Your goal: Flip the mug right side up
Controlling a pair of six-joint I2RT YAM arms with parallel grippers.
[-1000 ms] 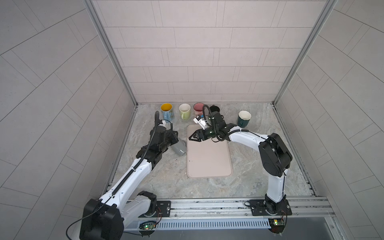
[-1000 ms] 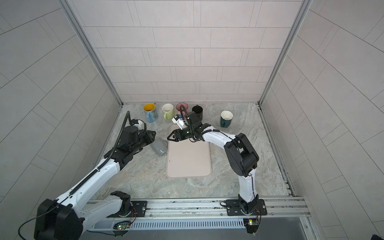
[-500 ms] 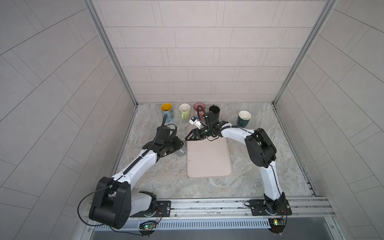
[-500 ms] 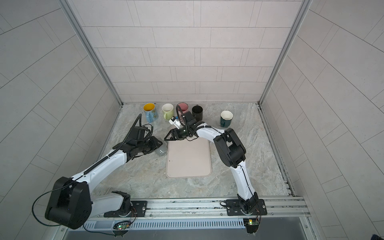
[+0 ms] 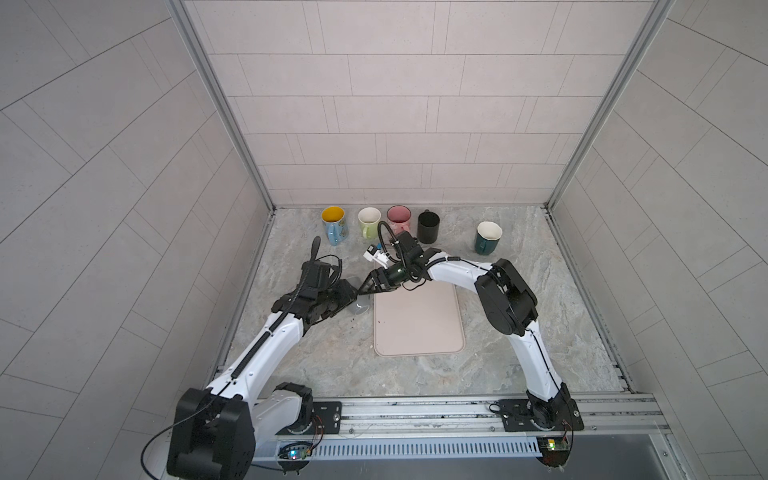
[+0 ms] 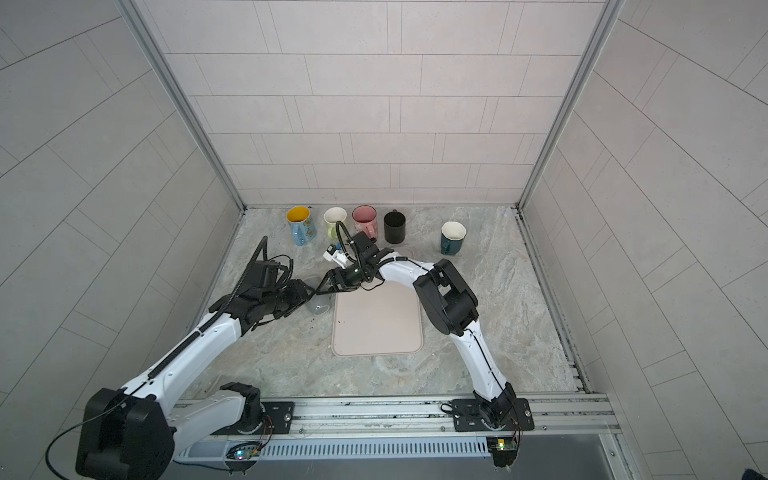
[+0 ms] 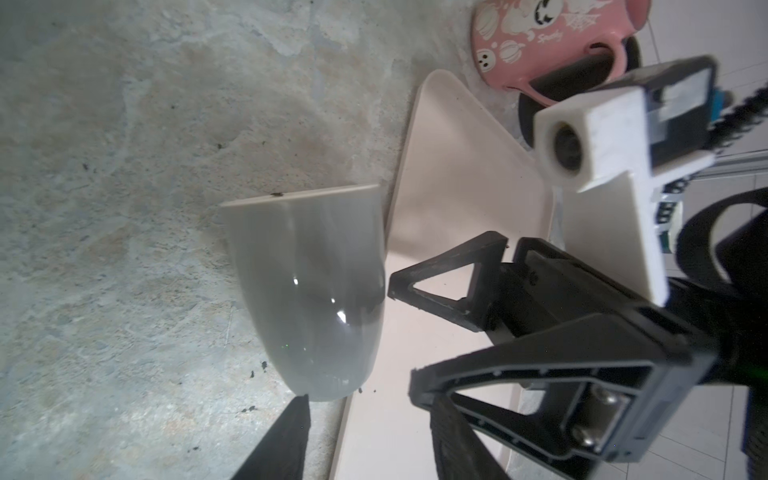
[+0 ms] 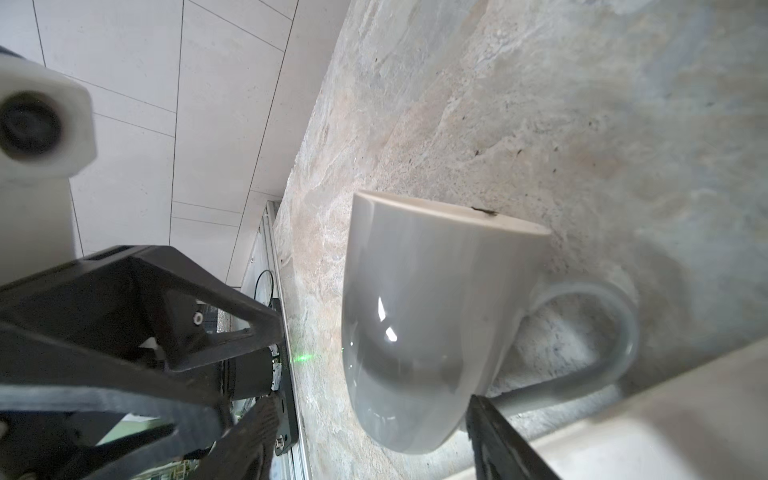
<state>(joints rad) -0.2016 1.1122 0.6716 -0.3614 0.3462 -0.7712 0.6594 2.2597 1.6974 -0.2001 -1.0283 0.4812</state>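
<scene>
1. The grey mug (image 5: 360, 306) is lying on its side on the table (image 5: 540, 291). It's just off the long edge of the tray (image 5: 419, 332) on the left arm's side, up near the tray's far corner.
2. In the right wrist view the handle (image 8: 602, 332) loops out toward the tray's rim, low against the tabletop. The mug's wide flat end points away from both grippers and its rounded end points at them.
3. The right gripper (image 5: 368, 287) reaches in over the tray's far corner with its jaws spread wide, clamping nothing. One finger (image 8: 494, 436) sits right where the handle meets the body, and I can't tell if it actually touches. The other finger (image 8: 249, 440) is clear of the mug.
4. The left gripper (image 5: 348, 293) comes in from the side away from the tray. Its jaws are parted to a middling gap with nothing between them. One fingertip (image 7: 297, 419) is right at the mug's rounded end, touching or a hair off, can't say which.
5. There are a few dark specks (image 7: 264, 365) on the table beside the mug, on the side away from the tray.
6. Beyond the tray's far end is a row of upright mugs: blue mug (image 5: 333, 226) with a yellow inside, pale green mug (image 5: 368, 222), pink mug (image 5: 400, 219) and black mug (image 5: 429, 226).
7. The teal mug (image 5: 487, 237) stands apart from that row, out past the tray's other far corner.
</scene>
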